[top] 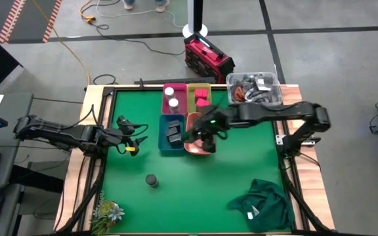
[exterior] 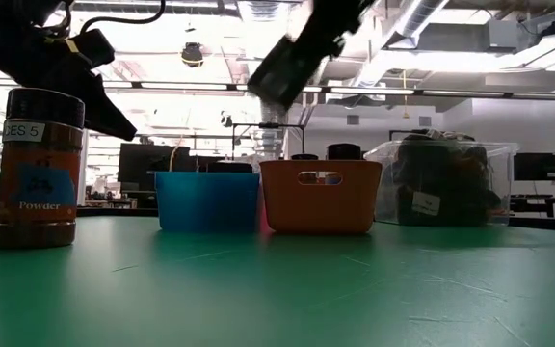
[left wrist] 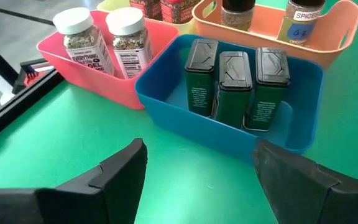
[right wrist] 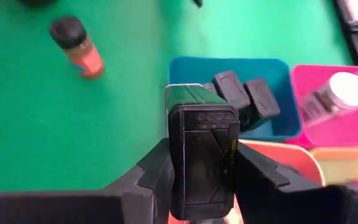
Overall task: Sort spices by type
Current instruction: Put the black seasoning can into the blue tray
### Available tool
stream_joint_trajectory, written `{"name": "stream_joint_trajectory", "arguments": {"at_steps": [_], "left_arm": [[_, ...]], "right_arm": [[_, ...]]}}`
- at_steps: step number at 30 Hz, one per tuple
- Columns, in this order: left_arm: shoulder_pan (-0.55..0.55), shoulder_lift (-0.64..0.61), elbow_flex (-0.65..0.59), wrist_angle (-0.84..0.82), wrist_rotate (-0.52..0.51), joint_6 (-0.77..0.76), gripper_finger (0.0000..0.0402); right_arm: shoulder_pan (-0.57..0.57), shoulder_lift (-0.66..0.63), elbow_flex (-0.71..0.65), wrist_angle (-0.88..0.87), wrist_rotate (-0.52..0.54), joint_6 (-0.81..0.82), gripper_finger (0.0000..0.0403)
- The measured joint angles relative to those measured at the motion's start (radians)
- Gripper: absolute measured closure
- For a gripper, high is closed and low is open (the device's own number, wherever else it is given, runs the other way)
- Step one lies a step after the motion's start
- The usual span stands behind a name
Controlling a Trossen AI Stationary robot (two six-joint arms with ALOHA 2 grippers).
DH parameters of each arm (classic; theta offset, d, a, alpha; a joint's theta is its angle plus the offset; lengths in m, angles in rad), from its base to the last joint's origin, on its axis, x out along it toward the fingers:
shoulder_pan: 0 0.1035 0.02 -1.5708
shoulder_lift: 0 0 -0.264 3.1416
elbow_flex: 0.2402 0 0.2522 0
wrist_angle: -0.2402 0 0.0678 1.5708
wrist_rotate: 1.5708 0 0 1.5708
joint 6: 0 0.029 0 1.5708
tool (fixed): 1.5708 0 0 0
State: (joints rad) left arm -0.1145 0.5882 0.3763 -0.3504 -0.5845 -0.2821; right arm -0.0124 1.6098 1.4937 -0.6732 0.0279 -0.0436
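- From my right wrist camera I see a dark rectangular tin [right wrist: 202, 149] pinched between the right gripper [right wrist: 202, 171] fingers, its embossed cap facing the lens; the fingers are clamped on its two sides.
- On the overhead camera that right gripper [top: 204, 136] hangs above the seam between the blue bin [top: 162, 136] and the orange bin [top: 193, 148], held off the table.
- The blue bin [left wrist: 307, 93] holds three more dark tins [left wrist: 231, 81], upright in a row, side by side.
- The pink bin [left wrist: 58, 53] next to it has two white-capped jars [left wrist: 101, 40] standing together.
- The orange bin [left wrist: 347, 25] behind the blue one carries at least two jars, one with a yellow-blue label; their tops are cut off in my view.
- The yellow-green bin [top: 205, 87] holds pink-red blocks [top: 203, 98].
- One dark-capped round jar [top: 151, 180] stands alone on the green mat [top: 195, 190], well apart from the bins, toward the front.
- My left gripper [left wrist: 197, 171] sits low over the mat just short of the blue bin, fingers spread wide with nothing between them.
- A clear box of cables [top: 254, 87] sits at the far right corner, a green cloth [top: 262, 203] at the near right, a small plant [top: 108, 211] at the near left.
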Motion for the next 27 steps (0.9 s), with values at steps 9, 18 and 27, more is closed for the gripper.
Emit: {"name": "stream_joint_trajectory", "arguments": {"at_steps": [9, 18, 27], "left_arm": [[0.000, 0.000, 0.000, -0.004, 0.038, -0.034, 0.0120], [0.000, 0.000, 0.000, -0.003, 0.079, -0.041, 0.0120], [0.000, 0.000, 0.000, 0.005, 0.079, -0.029, 0.0120]], "right_arm": [[0.017, 0.292, 0.254, -0.063, -0.006, -0.191, 0.0244], [0.036, 0.448, 0.430, -0.130, -0.005, -0.310, 0.0244], [0.004, 0.459, 0.416, -0.142, 0.064, -0.325, 0.0243]]}}
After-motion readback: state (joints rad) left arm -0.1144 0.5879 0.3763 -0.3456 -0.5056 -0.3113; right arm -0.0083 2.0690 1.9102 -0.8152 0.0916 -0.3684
